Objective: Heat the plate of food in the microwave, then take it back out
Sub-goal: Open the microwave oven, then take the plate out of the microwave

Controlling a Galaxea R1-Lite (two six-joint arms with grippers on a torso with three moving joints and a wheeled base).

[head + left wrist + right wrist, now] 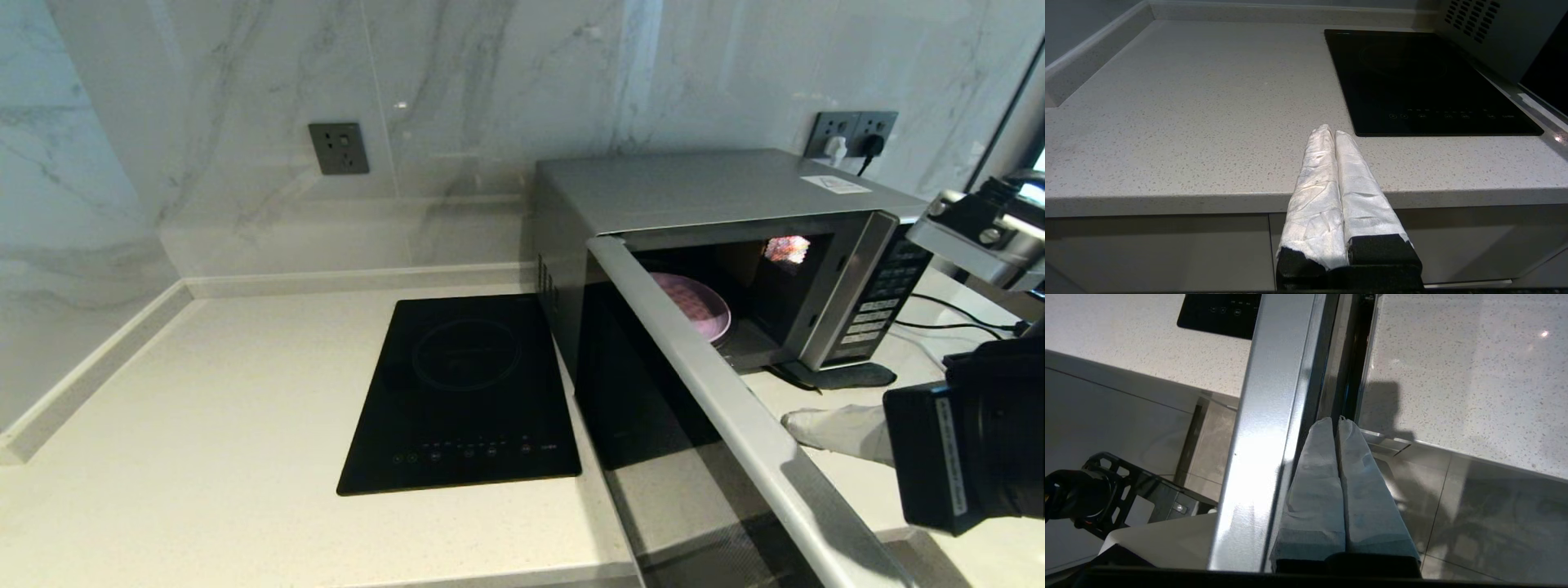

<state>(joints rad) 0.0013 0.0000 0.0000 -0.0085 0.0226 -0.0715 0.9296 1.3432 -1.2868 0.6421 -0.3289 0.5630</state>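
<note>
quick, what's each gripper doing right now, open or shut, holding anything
left gripper: shut, holding nothing, parked in front of the countertop edge.
right gripper: shut, holding nothing, fingertips at the inner side of the open microwave door.

Head camera looks down across the counter (204, 408) — both wrist cameras share its hob (465, 392).

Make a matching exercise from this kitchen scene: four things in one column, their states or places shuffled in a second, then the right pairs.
1. plate of food
2. microwave door
3. right gripper
4. induction hob

A. swung open
B. inside the microwave
C. shut, tips by the door's inner edge
D. flat on the counter, left of the microwave

Pairs: 1-B, 2-A, 3-C, 4-D
</note>
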